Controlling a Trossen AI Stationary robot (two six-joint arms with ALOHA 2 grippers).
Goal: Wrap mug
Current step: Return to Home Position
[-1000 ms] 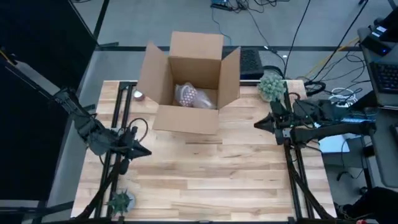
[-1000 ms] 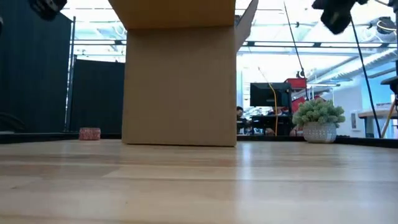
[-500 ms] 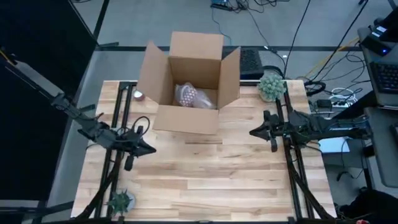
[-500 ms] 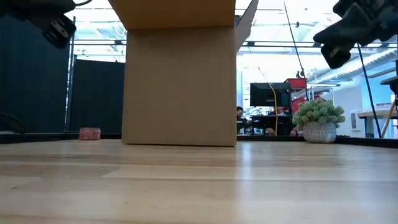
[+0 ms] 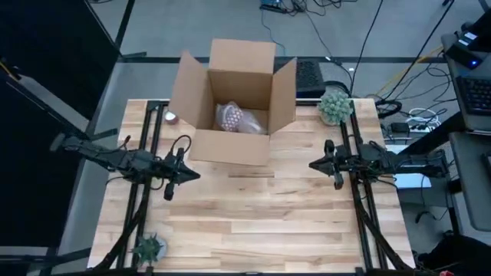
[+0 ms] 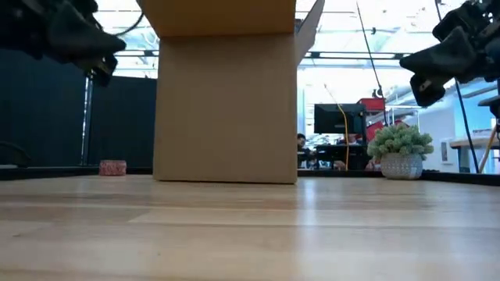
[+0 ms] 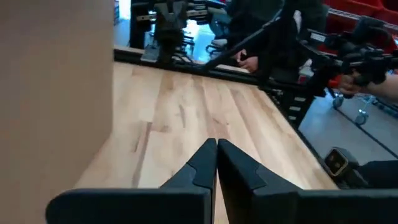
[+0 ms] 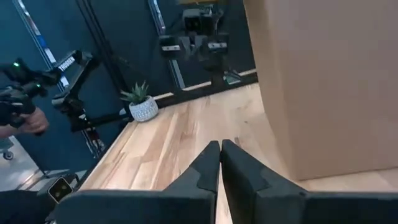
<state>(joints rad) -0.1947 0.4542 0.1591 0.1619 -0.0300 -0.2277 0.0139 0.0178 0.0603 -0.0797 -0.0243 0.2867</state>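
An open cardboard box stands on its base at the table's far middle. Inside it lies a pale bubble-wrap bundle. The mug itself is hidden. My left gripper hovers shut above the table, just left of the box's near left corner, pointing toward the right edge; its wrist view shows the fingertips together. My right gripper hovers shut to the right of the box, pointing toward the left edge, fingertips closed. Both hang well above the tabletop in the low view, left gripper and right gripper.
A potted plant stands at the far right corner and a smaller one at the near left. A small red object lies left of the box. Bare wood spreads in front of the box. A person's hand shows beyond the table.
Both arms have come down, still clear of the table. My left gripper has also moved toward the right edge and a little toward the box. My right gripper has sunk and shifted slightly toward the near edge. Both have stayed shut; the box and bundle have not moved.
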